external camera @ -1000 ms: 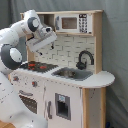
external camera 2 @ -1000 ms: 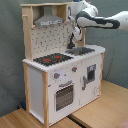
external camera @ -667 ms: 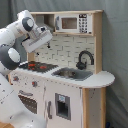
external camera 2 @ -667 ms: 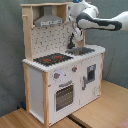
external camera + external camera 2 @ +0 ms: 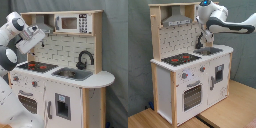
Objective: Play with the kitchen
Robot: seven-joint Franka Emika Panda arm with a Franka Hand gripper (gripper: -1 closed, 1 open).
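- Kitchen [image 5: 60, 95] [image 5: 183, 85] is the landmark in both exterior views: a tall toy of pale wood with white panels, standing upright on a wooden surface [image 5: 235, 107] before a grey backdrop.
- On its worktop lies a black hob [image 5: 37, 66] [image 5: 180, 59] with red rings; beside it sits a sink [image 5: 74, 74] [image 5: 210, 50] with a curved black faucet [image 5: 84, 59] rising at the back.
- Below the hob, the kitchen's front carries an oven door [image 5: 29, 102] [image 5: 192, 95] with a barred window, and knobs above it.
- Under the kitchen's top shelf hangs a grey hood [image 5: 179, 21], and in the first exterior view a small microwave [image 5: 74, 23] sits in the upper cabinet, above the sink.
- The white robot arm [image 5: 12, 40] [image 5: 225, 22] reaches over the worktop; in the first exterior view it comes from the first exterior view's left, in the second exterior view from the second exterior view's right.
- The hand [image 5: 43, 41] [image 5: 203, 40] is held above the worktop, out by the kitchen's front, away from the tiled wall, touching nothing that I can make out.
- The hand is wide open.
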